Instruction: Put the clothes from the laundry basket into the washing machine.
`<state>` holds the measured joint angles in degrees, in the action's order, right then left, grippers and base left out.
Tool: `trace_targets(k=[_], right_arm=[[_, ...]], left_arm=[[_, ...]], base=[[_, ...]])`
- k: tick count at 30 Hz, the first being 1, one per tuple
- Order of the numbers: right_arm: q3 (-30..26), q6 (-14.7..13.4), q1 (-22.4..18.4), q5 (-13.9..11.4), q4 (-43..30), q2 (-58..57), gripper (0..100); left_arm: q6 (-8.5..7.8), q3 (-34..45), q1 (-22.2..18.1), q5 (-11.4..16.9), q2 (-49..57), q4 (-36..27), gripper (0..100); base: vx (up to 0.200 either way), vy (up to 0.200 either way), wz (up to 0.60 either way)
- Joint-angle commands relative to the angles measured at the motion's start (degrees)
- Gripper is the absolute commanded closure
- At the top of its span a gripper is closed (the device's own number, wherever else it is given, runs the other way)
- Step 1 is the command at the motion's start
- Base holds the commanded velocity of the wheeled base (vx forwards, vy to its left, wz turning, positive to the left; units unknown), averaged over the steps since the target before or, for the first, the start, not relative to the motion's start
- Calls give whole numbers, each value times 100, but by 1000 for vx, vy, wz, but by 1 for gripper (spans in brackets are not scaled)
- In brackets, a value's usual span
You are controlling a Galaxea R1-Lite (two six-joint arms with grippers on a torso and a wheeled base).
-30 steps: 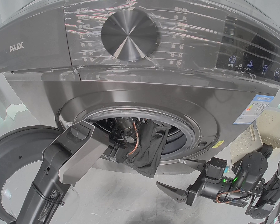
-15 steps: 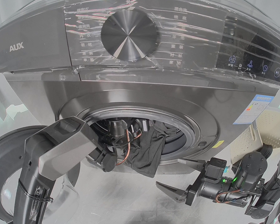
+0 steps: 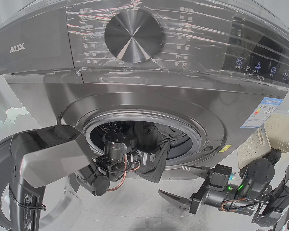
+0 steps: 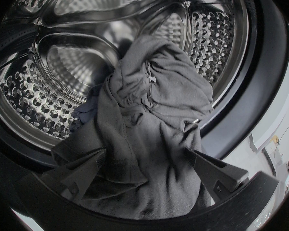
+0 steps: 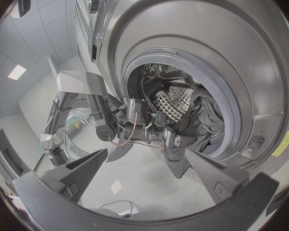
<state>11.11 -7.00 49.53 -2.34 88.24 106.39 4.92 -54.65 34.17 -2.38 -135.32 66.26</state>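
The washing machine (image 3: pixel 144 97) stands with its round door opening before me. A dark grey garment (image 4: pixel 151 113) is bunched in the mouth of the steel drum (image 4: pixel 70 64), and its lower flap (image 3: pixel 154 170) hangs out over the front lip. My left gripper (image 4: pixel 146 156) sits at the lip, open, one finger on each side of the hanging cloth. My right gripper (image 3: pixel 171 181) hovers lower, right of the opening, open with nothing in it. In the right wrist view the garment (image 5: pixel 202 119) drapes over the door seal beside the left wrist.
The machine's door (image 3: pixel 0 164) stands swung open at the left, behind my left arm. A cream perforated laundry basket (image 3: pixel 276 135) sits at the right, beside the machine. Bare light floor (image 5: pixel 144 183) lies below the opening.
My left wrist has drawn back out of the drum and dropped lower. About as much of the garment hangs out as before. The right gripper has barely moved.
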Motion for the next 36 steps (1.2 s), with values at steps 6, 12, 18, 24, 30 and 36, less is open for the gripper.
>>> trace_targets(k=[6,12,18,24,30,36], right_arm=[[41,-3,30,-12,1,40,0],[67,-12,30,-12,1,40,0],[102,-12,30,-3,1,40,0],[102,-12,30,-3,1,40,0],[111,-12,22,-12,1,49,0],[120,-12,30,-12,1,49,0]], left_arm=[[-88,-204,-7,9,-258,-148,100],[228,-1065,-33,-123,-461,28,100],[360,-2085,-51,-298,-953,766,100],[342,-3113,-244,-571,-1392,986,100],[334,-2893,-244,-571,-1313,995,0],[378,-1733,-16,-298,-505,863,0]], base=[[0,0,0],[0,0,0],[0,0,0],[0,0,0],[0,0,0],[0,0,0]])
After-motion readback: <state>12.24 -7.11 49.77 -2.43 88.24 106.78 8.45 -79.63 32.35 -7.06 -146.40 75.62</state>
